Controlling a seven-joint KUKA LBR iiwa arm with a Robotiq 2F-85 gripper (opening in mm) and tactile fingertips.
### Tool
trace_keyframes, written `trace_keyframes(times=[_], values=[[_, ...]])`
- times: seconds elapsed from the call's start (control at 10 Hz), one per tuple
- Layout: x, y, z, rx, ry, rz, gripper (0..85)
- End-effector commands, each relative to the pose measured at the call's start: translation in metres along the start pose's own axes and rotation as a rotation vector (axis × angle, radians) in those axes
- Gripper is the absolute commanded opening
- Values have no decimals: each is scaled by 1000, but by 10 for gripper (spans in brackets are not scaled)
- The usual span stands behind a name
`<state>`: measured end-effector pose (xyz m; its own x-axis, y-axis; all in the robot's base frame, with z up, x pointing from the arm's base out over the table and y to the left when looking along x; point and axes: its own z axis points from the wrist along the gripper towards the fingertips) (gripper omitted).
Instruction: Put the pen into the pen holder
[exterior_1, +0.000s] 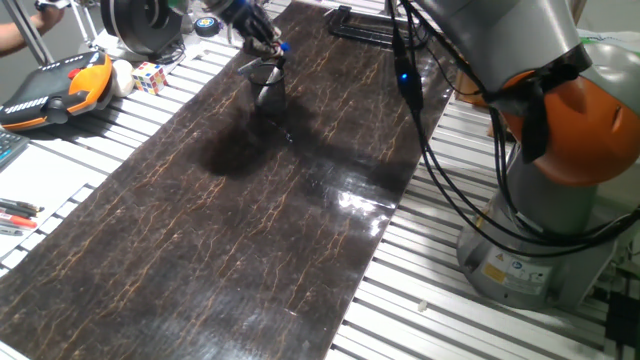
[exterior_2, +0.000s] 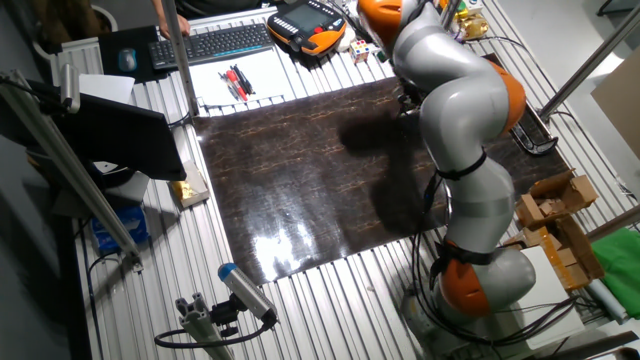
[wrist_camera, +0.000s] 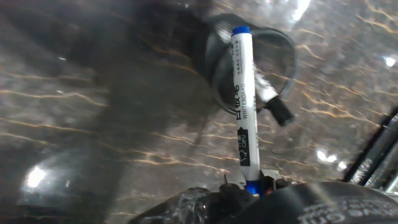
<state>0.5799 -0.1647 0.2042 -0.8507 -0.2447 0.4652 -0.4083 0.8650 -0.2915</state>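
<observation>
The pen, white-barrelled with blue ends, is held by its lower end in my gripper, which is shut on it. Its far blue tip points over the open mouth of the pen holder, a dark round cup seen from above. A dark-tipped marker stands in the cup, leaning on its rim. In one fixed view my gripper hangs at the far end of the dark mat, the pen's blue tip is just above the pen holder. In the other fixed view the arm hides them.
An orange teach pendant, a colour cube and a big black spool stand at the far left. Red and black pens lie on white paper by a keyboard. A black clamp is on the far end of the mat.
</observation>
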Motion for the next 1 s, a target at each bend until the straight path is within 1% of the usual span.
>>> trace_keyframes(times=[0.0, 0.4, 0.7, 0.9], values=[[0, -1, 0, 0, 9, 1, 30], [0, -3, 2, -11, 65, 7, 50], [1, -5, 4, -5, 95, 15, 50], [2, -7, 9, -20, 104, 11, 50]])
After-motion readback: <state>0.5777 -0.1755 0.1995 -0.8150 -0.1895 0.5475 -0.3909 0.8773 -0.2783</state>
